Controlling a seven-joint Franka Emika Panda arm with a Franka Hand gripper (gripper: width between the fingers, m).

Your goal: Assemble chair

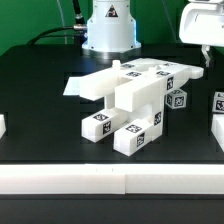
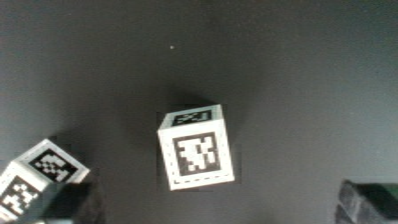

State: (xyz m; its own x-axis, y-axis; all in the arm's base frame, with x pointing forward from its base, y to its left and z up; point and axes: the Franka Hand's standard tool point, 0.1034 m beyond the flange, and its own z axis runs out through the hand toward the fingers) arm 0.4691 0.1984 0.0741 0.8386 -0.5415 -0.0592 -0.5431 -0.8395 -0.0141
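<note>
Hovers with fingers point(image 2: 368, 202) released, grasping nothing, above a tagged white chair block point(image 2: 192, 148) on the table point(image 2: 267, 60), another block point(image 2: 39, 172) near.

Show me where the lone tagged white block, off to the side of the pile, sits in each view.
Exterior view: the lone block stands at the exterior view's right edge, apart from the pile.
Wrist view: probably the lone block again, in the middle of the picture; the match is not certain.
Shared landmark: the black table under it.
</note>
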